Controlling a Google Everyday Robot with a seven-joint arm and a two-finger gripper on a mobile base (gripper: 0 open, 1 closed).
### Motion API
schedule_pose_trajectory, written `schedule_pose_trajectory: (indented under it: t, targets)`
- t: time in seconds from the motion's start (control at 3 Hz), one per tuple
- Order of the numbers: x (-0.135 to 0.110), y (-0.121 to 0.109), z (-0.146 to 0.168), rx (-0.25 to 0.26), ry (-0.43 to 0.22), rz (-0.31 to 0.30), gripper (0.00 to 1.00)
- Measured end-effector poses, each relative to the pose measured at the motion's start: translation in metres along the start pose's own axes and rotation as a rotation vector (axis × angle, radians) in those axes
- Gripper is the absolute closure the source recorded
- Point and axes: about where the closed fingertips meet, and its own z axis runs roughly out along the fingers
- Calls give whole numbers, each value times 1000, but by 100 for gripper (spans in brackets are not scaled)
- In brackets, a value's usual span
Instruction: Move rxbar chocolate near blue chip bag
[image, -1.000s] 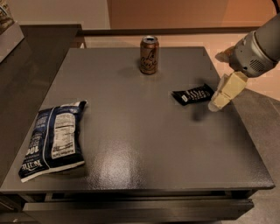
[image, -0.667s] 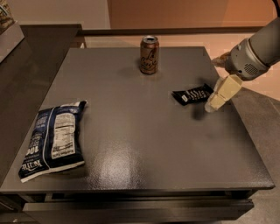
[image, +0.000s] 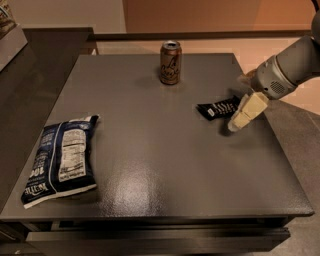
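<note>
The rxbar chocolate (image: 217, 108), a small flat black wrapper with white lettering, lies on the right part of the grey table (image: 160, 150). My gripper (image: 244, 114), cream-coloured, hangs from the arm coming in from the right. It sits just right of the bar's right end, low over the table, and holds nothing that I can see. The blue chip bag (image: 62, 160), large and dark blue with a white label panel, lies flat near the table's front left corner, far from the bar.
A tan drink can (image: 170, 62) stands upright at the back middle of the table. A dark counter (image: 30, 75) runs along the left side. The table's right edge is close behind the gripper.
The gripper has shifted slightly left and down, closer to the bar's right end. The bar, bag and can have not moved.
</note>
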Motion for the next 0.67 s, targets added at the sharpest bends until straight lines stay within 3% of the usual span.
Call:
schedule_pose_trajectory:
  t: [0.67]
  targets:
    - [6,-6,15,5,-21,31,0]
